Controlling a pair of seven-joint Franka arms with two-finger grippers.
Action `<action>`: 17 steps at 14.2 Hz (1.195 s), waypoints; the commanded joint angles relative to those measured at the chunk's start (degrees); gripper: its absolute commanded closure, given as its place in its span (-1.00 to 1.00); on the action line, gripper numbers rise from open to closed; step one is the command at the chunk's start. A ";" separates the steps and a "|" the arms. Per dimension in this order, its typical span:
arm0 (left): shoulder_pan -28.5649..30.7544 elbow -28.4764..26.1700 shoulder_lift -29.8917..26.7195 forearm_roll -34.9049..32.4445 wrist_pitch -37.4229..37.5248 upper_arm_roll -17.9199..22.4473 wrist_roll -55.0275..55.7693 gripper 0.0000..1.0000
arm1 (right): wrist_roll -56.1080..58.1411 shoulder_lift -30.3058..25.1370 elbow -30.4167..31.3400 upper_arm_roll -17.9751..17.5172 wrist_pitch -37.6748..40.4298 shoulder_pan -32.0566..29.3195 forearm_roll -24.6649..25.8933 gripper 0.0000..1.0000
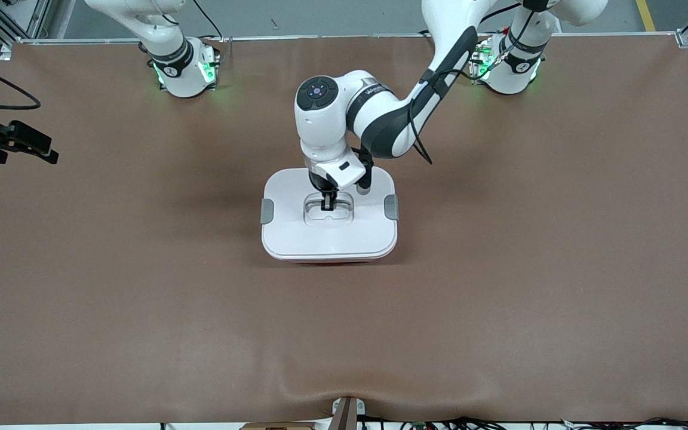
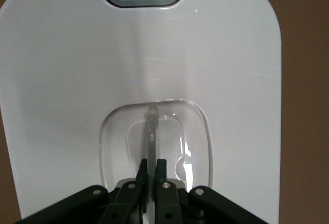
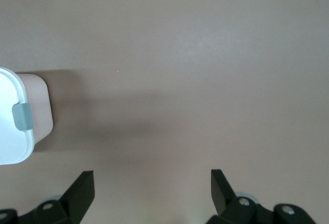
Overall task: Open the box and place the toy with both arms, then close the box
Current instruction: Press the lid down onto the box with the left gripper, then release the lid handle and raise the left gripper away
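The box [image 1: 296, 233] stands in the middle of the table, its white lid on the pink tub. Grey clips [image 1: 267, 211] sit at both ends of the lid. My left gripper [image 1: 327, 206] reaches down into the lid's recess and is shut on the clear handle [image 2: 151, 126]; in the left wrist view the gripper [image 2: 152, 162] pinches that thin upright handle above the lid [image 2: 77, 80]. My right gripper [image 1: 51, 150] is open and empty over the right arm's end of the table, apart from the box. The right wrist view shows its gripper [image 3: 152, 175] and the box's end [image 3: 41, 106] with one clip [image 3: 21, 117]. The toy shows in no view.
The brown table [image 1: 499, 298] stretches bare around the box. The two arm bases [image 1: 186, 68] stand along the edge farthest from the front camera. A small mount [image 1: 347, 412] sits at the table's nearest edge.
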State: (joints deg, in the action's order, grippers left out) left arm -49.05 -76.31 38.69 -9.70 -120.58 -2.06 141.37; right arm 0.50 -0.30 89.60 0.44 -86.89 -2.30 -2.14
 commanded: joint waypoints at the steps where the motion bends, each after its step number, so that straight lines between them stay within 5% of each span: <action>1: 0.10 1.25 1.39 -0.49 0.52 -0.14 -1.36 1.00 | -0.94 -0.05 -0.74 -0.09 0.85 0.02 -0.59 -1.00; 17: 0.10 0.90 2.62 -0.75 0.52 -0.05 -3.38 0.75 | -0.59 -0.14 -0.83 -0.09 0.85 -0.07 -0.59 -1.00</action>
State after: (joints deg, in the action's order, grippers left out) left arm -48.98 -76.32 39.29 -9.71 -120.48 -2.01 139.11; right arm 0.50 -0.30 89.56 0.43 -86.88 -2.30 -2.14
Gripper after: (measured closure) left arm 0.903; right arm 0.000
